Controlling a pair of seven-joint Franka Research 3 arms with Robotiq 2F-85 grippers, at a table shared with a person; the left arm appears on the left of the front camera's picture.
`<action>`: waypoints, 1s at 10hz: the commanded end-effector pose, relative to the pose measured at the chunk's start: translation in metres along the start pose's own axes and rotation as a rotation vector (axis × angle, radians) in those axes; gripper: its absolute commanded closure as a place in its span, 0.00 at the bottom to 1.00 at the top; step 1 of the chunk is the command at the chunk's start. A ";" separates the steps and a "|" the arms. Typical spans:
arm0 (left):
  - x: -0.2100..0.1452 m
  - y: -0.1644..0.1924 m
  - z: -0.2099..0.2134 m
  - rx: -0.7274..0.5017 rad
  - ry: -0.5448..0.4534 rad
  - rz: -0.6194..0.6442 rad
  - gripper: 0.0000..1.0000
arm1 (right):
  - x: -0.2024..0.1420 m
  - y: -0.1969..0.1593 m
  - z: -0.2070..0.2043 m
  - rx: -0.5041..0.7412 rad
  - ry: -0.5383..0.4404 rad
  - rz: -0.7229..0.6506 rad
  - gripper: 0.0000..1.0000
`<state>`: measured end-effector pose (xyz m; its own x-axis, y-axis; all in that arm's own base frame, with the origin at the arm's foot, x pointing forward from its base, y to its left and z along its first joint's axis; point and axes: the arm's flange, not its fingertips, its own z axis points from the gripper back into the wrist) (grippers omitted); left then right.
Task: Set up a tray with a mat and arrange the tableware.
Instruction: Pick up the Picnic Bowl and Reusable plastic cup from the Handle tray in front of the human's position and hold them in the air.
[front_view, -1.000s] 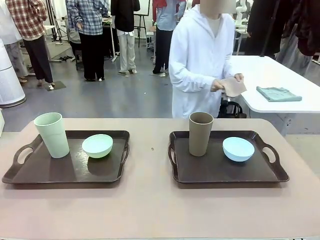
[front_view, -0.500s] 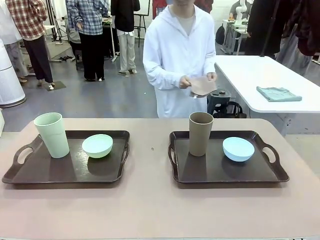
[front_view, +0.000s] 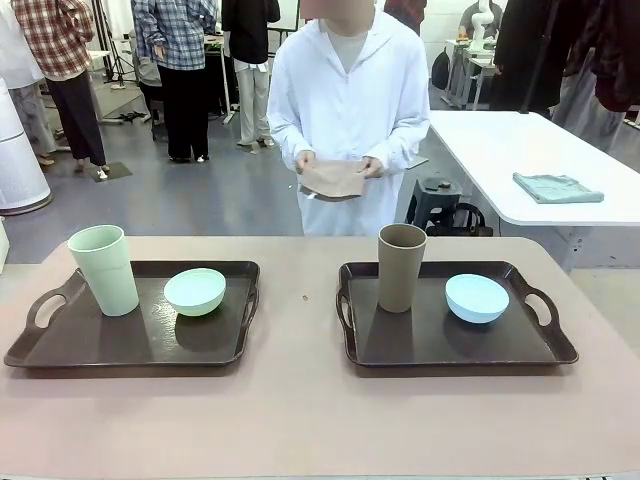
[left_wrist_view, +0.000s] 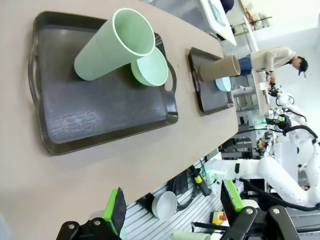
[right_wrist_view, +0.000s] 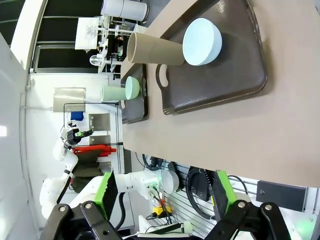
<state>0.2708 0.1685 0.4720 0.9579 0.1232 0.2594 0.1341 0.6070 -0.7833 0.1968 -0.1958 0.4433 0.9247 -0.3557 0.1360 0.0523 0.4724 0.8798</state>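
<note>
Two dark brown trays sit on the pink table. The left tray (front_view: 60, 345) carries a mint green tumbler (front_view: 103, 269) and a mint green bowl (front_view: 195, 291). The right tray (front_view: 420, 345) carries a brown tumbler (front_view: 401, 266) and a pale blue bowl (front_view: 476, 297). Beyond the far table edge a person in a white coat holds a tan mat (front_view: 334, 179) in both hands. My left gripper (left_wrist_view: 172, 204) hangs open above the near table edge, short of the left tray (left_wrist_view: 100, 115). The right gripper (right_wrist_view: 162, 192) is open too, off the near edge from the right tray (right_wrist_view: 220, 85).
A white side table (front_view: 540, 165) with a folded green cloth (front_view: 557, 187) stands at the back right. Several people stand far behind. A strip of bare table (front_view: 300, 330) lies between the trays, and the front of the table is bare as well.
The person has walked left from the side table to the middle of the far edge and now faces me, holding the mat in both hands. Trays, tableware and both grippers are unmoved.
</note>
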 end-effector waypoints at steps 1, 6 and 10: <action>-0.001 -0.002 0.002 -0.016 -0.008 -0.012 0.00 | 0.002 0.000 0.000 0.023 -0.007 0.013 0.00; -0.001 -0.002 0.002 -0.016 -0.008 -0.012 0.00 | 0.002 0.000 0.000 0.023 -0.007 0.013 0.00; -0.001 -0.002 0.002 -0.016 -0.008 -0.012 0.00 | 0.002 0.000 0.000 0.023 -0.007 0.013 0.00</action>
<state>0.2707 0.1683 0.4723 0.9577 0.1242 0.2594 0.1333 0.6078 -0.7828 0.1970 -0.1950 0.4441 0.9247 -0.3562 0.1343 0.0547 0.4736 0.8790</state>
